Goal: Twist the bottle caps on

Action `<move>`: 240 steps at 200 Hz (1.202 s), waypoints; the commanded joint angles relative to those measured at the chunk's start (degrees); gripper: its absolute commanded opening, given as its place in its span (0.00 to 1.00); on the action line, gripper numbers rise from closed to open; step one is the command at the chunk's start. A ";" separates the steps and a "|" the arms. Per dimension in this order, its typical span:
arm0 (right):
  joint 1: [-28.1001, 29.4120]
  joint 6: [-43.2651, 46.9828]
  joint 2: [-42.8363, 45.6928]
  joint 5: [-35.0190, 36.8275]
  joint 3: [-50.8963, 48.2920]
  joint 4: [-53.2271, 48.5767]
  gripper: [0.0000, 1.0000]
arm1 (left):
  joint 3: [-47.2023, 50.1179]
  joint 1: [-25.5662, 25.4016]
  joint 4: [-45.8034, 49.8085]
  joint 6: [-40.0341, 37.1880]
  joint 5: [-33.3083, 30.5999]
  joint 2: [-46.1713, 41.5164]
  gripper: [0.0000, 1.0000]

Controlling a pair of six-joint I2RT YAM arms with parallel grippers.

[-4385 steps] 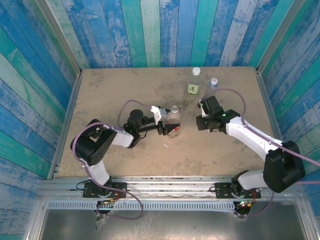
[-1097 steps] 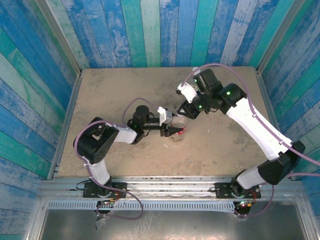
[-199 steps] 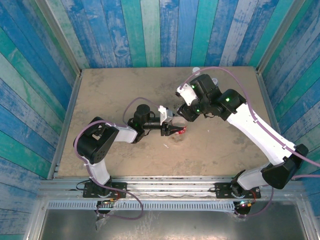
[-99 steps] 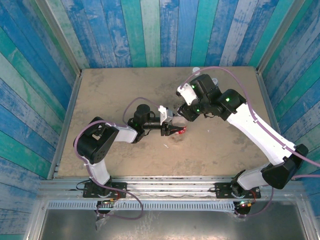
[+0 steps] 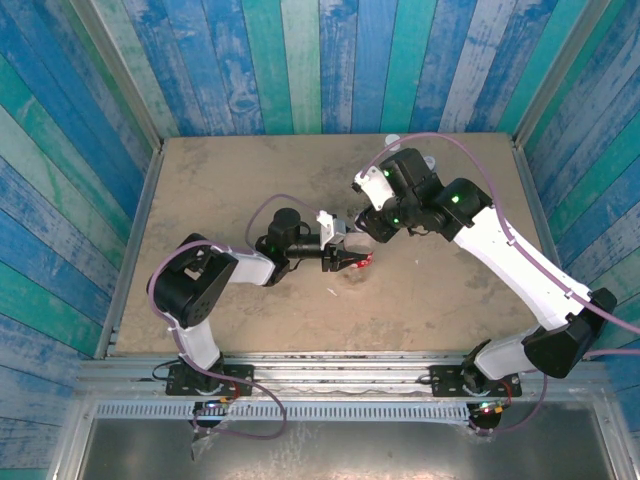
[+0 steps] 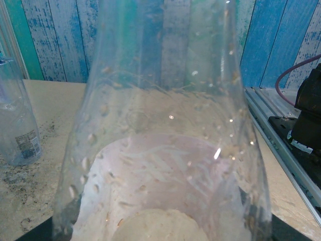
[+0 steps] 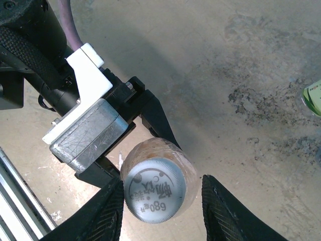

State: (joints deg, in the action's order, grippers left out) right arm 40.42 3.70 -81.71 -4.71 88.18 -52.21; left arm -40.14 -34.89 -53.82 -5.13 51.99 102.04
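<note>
**A:** Left arm's folded at the elbow, forearm running low across the bench [image 5: 220, 190] toward the centre. Its left gripper [image 5: 350, 262] comes in sideways, black fingers [image 7: 153, 118] clamped on either side of the red-labelled bottle [image 6: 165, 125].

**B:** And the right arm reaches in from the far right, long white link stretched out, wrist bent so it points down at a slant. The right gripper [image 7: 160, 182] hangs directly above that bottle.

**A:** Grasping the cap [image 7: 154, 190]?

**B:** Not clamped. The fingers straddle it, one close against the left edge, a clear gap on the other side. They're apart.

**A:** Describe the cap.

**B:** Round, pale grey, ridged rim, dark print on top. It's sitting on the bottle's neck, flat face up toward the right wrist camera.

**A:** And the bottle itself?

**B:** Clear plastic, beaded with droplets inside in the left wrist view, widening downward from the shoulder. It's upright near the middle of the bench, long axis vertical, neck pointing up.

**A:** Anything nearby?

**B:** A green-labelled bottle [image 7: 313, 98] at the edge of the right wrist view, well apart.
</note>
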 commanded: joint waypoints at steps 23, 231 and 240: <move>-0.26 -0.67 0.27 -1.76 1.20 0.05 0.46 | 1.39 -0.41 9.85 1.00 -0.20 3.30 0.57; -3.63 -3.57 0.15 -2.06 -2.48 1.58 0.30 | 1.38 -0.44 9.97 0.98 -0.04 3.54 0.57; -3.65 -3.58 0.15 -1.92 -2.57 1.56 0.29 | 1.40 -0.39 9.97 1.01 -0.04 3.59 0.57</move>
State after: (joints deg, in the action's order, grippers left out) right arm 36.99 0.60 -80.73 -7.73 86.96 -49.36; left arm -40.21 -34.87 -53.69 -5.13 52.01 102.04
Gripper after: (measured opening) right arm 0.298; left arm 0.570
